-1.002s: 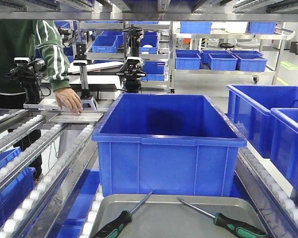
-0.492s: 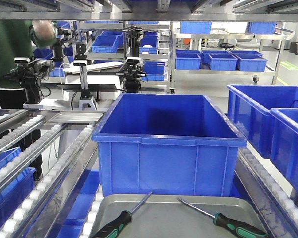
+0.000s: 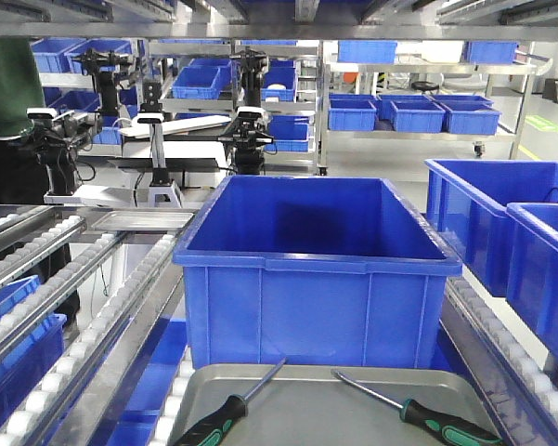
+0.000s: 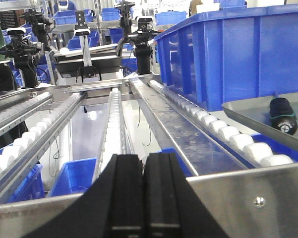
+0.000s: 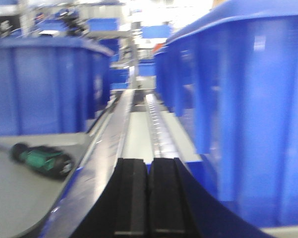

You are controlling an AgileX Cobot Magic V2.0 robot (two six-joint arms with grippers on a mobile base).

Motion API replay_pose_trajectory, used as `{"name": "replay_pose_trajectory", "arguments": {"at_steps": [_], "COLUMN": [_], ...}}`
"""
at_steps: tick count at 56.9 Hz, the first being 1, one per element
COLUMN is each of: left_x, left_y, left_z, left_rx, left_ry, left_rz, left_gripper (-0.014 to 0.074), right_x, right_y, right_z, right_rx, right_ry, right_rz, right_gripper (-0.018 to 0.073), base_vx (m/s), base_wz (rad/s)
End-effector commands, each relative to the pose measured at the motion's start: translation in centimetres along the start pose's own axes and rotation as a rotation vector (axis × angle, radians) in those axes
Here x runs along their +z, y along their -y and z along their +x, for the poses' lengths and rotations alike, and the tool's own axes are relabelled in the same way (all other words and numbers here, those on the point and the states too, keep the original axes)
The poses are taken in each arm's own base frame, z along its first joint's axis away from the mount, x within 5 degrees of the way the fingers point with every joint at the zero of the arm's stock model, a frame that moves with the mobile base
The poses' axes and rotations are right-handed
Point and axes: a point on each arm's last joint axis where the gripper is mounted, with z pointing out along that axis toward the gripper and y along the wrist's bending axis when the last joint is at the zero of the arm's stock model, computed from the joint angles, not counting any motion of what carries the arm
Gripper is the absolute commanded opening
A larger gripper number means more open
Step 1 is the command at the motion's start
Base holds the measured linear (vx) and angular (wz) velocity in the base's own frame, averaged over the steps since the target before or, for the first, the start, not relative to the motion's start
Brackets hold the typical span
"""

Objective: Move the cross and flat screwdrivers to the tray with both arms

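The grey metal tray [image 3: 316, 413] lies at the bottom of the front view. Two screwdrivers with black and green handles rest on it, one on the left [image 3: 221, 416] and one on the right [image 3: 444, 427], shafts pointing away; their tip types cannot be told. Neither arm shows in the front view. In the left wrist view my left gripper [image 4: 143, 166] is shut and empty, left of the tray rim [image 4: 253, 119], where a screwdriver handle [image 4: 282, 114] shows. My right gripper [image 5: 149, 171] is shut and empty, right of the tray [image 5: 15, 203] and a screwdriver handle [image 5: 39, 159].
A deep blue bin [image 3: 316, 269] stands right behind the tray. More blue bins [image 3: 501, 232] line the right side. Roller conveyor rails [image 3: 74, 307] run on the left, with a small metal tray [image 3: 144, 219] farther back. A person in green [image 3: 5, 84] stands at far left.
The person in green has taken the hand off the far small tray and pulled the arm back out of sight. The screwdrivers and the near tray have not moved.
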Motion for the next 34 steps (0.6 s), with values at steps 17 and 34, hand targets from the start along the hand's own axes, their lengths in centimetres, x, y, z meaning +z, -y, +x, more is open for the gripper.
{"name": "replay_pose_trajectory", "arguments": {"at_steps": [17, 34], "left_x": [0.01, 0.01], "left_y": [-0.11, -0.11], "left_z": [0.26, 0.26], "left_rx": [-0.01, -0.01], "left_ry": [0.066, 0.066], "left_rz": [-0.018, -0.018], "left_gripper": [-0.0001, -0.0001], "right_x": [-0.06, -0.06], "right_y": [0.08, 0.08], "right_z": [-0.32, -0.32], "right_rx": [0.002, 0.002], "right_ry": [0.085, 0.085], "right_rz": [0.018, 0.018], "right_gripper": [-0.0009, -0.0009], "base_vx": [0.0, 0.0], "base_wz": [0.0, 0.0]}}
